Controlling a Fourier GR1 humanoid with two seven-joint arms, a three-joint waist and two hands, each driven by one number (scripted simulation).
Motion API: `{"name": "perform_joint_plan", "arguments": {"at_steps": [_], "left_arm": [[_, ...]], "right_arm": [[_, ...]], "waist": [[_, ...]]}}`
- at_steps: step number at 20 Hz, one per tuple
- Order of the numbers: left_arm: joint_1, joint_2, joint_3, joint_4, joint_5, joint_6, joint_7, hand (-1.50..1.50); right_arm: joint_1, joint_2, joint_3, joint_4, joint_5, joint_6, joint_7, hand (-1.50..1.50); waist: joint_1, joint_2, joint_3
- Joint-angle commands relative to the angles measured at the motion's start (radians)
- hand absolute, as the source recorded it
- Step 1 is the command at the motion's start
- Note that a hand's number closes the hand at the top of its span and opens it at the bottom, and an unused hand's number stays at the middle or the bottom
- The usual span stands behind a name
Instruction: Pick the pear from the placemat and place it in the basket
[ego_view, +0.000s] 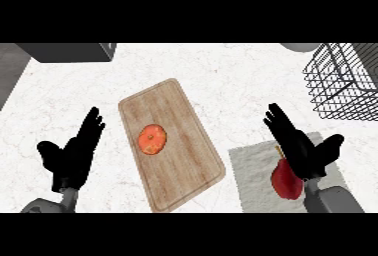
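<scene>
The pear (286, 181) (red, stem toward 12 o'clock) lies on the placemat (255, 170) at 4 o'clock, not yet lifted. The right hand (299, 147) overlaps its upper side with fingers straight and thumb spread, not yet placed to close round it. The basket (343, 82) stands at 2 o'clock, the likely carry direction. The left hand (74, 155) rests open at 8 o'clock.
</scene>
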Motion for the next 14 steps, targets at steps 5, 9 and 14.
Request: {"name": "perform_joint_plan", "arguments": {"at_steps": [5,9,14], "left_arm": [[-0.078,0.112,0.066,0.031,-0.025,-0.039,0.044,0.0],[-0.091,0.115,0.058,0.047,-0.001,-0.082,0.066,0.0],[-0.107,0.145,0.121,0.097,0.03,-0.129,0.082,0.0]], "right_arm": [[-0.205,-0.15,-0.228,0.007,-0.17,0.318,-0.191,1.5],[-0.243,-0.269,-0.002,-0.132,0.211,0.42,-0.379,-1.5],[-0.063,-0.085,0.136,-0.247,0.497,0.101,-0.543,-1.5]], "waist": [[0.012,-0.034,-0.022],[0.024,-0.037,-0.025],[-0.012,-0.043,-0.027]]}}
